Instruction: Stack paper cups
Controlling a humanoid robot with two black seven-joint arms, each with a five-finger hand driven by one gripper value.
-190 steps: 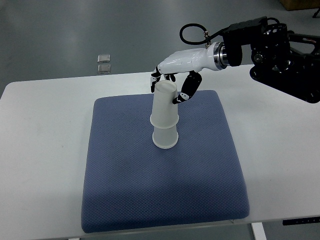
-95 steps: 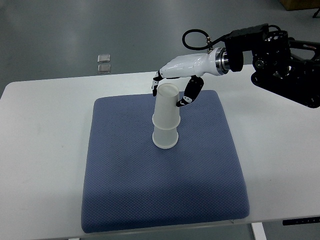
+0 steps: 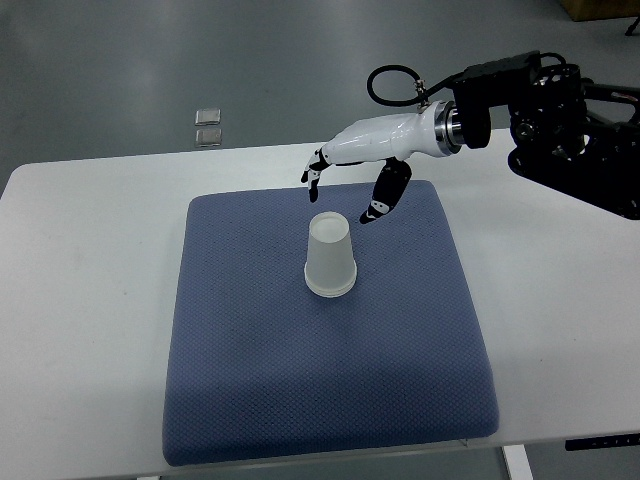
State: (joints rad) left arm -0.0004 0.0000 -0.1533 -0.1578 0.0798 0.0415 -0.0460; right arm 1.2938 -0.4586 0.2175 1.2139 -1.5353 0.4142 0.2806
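White paper cups [image 3: 330,256] stand upside down, nested into one stack, near the middle of the blue-grey mat [image 3: 320,400]. My right hand [image 3: 345,190], white with black fingertips, hovers just behind and above the stack. Its fingers are spread and hold nothing, clear of the cups. The black right arm [image 3: 560,110] comes in from the upper right edge. No left arm shows.
The mat lies on a white table [image 3: 80,300]. Two small square grey objects [image 3: 207,126] lie on the floor beyond the table's far edge. A cardboard corner [image 3: 600,8] shows at the top right.
The upper cup has dropped down fully over the lower one, so the stack is shorter. My right hand let it go and stayed where it was, its fingers spreading.
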